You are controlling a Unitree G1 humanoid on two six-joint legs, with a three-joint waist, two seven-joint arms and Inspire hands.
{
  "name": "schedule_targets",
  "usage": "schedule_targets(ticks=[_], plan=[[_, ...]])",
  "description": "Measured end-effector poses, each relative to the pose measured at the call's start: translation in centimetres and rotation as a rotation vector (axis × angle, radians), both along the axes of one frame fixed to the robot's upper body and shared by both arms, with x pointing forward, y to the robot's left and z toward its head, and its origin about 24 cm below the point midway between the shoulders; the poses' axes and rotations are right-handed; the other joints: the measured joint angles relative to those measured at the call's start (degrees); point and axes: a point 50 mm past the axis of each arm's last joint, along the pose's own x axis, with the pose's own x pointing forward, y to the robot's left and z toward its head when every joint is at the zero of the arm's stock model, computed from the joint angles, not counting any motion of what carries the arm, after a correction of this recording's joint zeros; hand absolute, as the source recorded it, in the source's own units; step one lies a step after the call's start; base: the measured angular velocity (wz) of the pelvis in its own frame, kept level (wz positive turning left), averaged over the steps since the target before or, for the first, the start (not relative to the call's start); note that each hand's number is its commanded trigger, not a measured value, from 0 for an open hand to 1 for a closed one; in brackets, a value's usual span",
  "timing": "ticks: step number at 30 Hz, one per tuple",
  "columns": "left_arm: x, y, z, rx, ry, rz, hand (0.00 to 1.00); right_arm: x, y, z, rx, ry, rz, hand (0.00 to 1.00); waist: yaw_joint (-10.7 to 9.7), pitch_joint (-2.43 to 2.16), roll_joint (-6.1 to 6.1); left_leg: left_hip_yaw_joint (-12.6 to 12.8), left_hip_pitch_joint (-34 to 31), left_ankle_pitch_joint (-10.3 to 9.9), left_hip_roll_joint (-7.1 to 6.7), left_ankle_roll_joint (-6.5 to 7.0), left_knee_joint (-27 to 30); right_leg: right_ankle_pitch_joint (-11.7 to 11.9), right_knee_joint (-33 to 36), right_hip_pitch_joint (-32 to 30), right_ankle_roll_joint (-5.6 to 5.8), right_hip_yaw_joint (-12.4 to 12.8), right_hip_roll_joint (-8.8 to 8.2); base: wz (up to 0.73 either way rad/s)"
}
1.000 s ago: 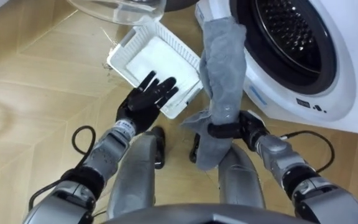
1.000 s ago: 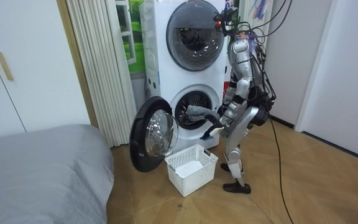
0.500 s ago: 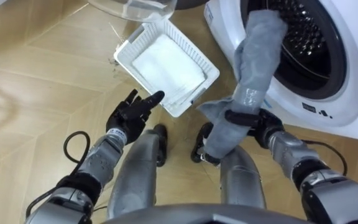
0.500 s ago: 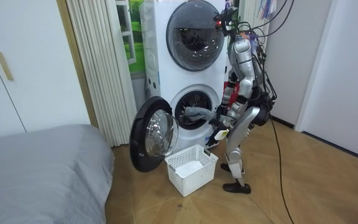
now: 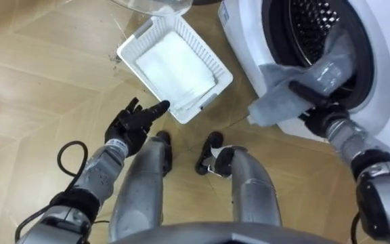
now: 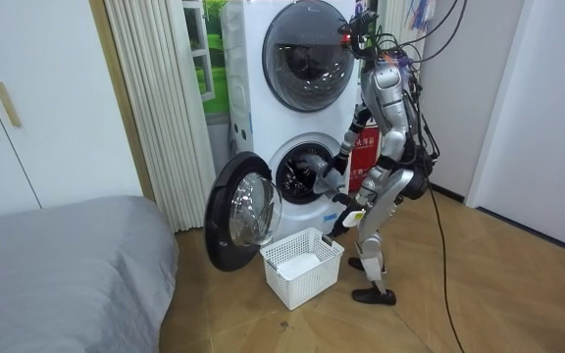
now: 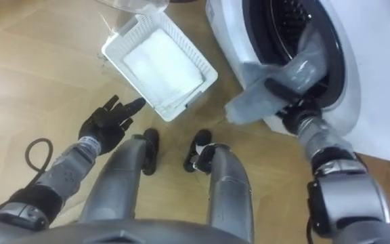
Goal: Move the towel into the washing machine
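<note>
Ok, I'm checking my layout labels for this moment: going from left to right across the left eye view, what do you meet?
left hand → white basket → towel

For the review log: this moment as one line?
right hand shut on grey cloth towel | towel at open mouth of white washing machine | left hand open, idle

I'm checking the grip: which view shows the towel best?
Left eye view: the towel lies across the washer rim, right hand curled round it. The right eye view matches; the room view shows it small.
</note>
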Motion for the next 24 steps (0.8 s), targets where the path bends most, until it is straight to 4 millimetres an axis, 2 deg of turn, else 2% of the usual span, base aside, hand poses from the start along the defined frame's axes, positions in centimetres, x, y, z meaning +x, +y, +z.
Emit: schedule_targets(ticks=[3,4,7,8,9,10,15,19,22,24], plan=[[-0.7,0.9,0.0,0.024,0.008,0.010,0.00,1.2,0.5,0.9,0.112,-0.039,-0.065,1.00,0.0,-0.01,-1.51,0.4,-0.1,0.0,-0.06,0.00,0.2,-0.2,0.7,-0.5,0.06,0.5,-0.13,-0.01],[-0.8,1.0,0.0,0.026,0.007,0.013,0.00,1.5,0.6,1.2,0.128,-0.049,-0.076,1.00,-0.2,0.00,-1.61,0.3,-0.2,0.0,-0.06,0.00,0.2,-0.2,0.7,-0.5,0.06,0.5,-0.15,0.00],[-1.0,1.2,0.4,0.025,-0.012,0.009,0.00,3.0,1.0,2.6,0.237,-0.121,-0.140,1.00,-1.9,0.01,-1.90,0.3,-1.1,0.0,-0.64,0.08,1.1,-0.5,2.0,-1.3,0.17,0.3,-0.95,0.14],[-1.0,1.2,0.6,0.021,-0.022,0.016,0.00,3.7,1.1,3.3,0.286,-0.144,-0.169,1.00,-2.7,-0.02,-2.47,0.6,-1.4,0.2,-1.17,0.30,1.1,-0.8,3.0,-2.0,0.29,0.6,-1.62,0.13],[-0.9,1.3,0.8,0.016,-0.033,0.023,0.00,4.3,1.2,4.0,0.347,-0.166,-0.207,0.20,-3.4,0.00,-2.94,0.6,-1.8,0.2,-1.55,0.43,1.4,-1.0,3.8,-2.7,0.45,1.0,-2.07,0.09],[-0.9,1.3,0.8,0.016,-0.036,0.025,0.00,4.5,1.3,4.2,0.373,-0.174,-0.226,0.00,-3.5,-0.01,-3.08,0.7,-2.1,0.2,-1.63,0.56,1.6,-1.1,4.0,-3.1,0.50,1.0,-2.21,0.06],[-0.7,1.5,1.1,0.020,-0.038,0.075,0.00,6.1,1.4,6.1,0.494,-0.204,-0.346,0.00,-4.4,-0.06,-3.24,1.2,-3.9,-0.2,-2.04,1.47,3.8,-1.5,6.1,-4.4,1.07,0.8,-3.33,0.07],[-0.4,1.1,1.4,0.030,-0.051,0.110,0.00,6.2,0.8,6.6,0.555,-0.166,-0.469,0.00,-4.7,-0.06,-3.23,1.4,-4.0,-0.3,-3.40,2.35,4.6,-2.3,8.0,-4.8,1.96,0.9,-4.83,0.13],[-0.3,0.7,1.8,0.029,-0.084,0.136,0.00,6.5,0.6,7.1,0.579,-0.138,-0.532,0.00,-6.2,-0.08,-3.17,1.0,-4.5,-0.1,-4.67,2.96,4.8,-2.9,8.9,-5.2,2.59,0.7,-6.07,0.20],[-0.1,0.4,2.0,0.026,-0.097,0.146,0.00,6.4,0.2,7.1,0.588,-0.119,-0.586,0.00,-6.3,-0.07,-3.11,0.7,-4.9,-0.4,-4.74,3.40,5.5,-3.2,9.3,-5.2,3.12,0.7,-6.02,0.15]])
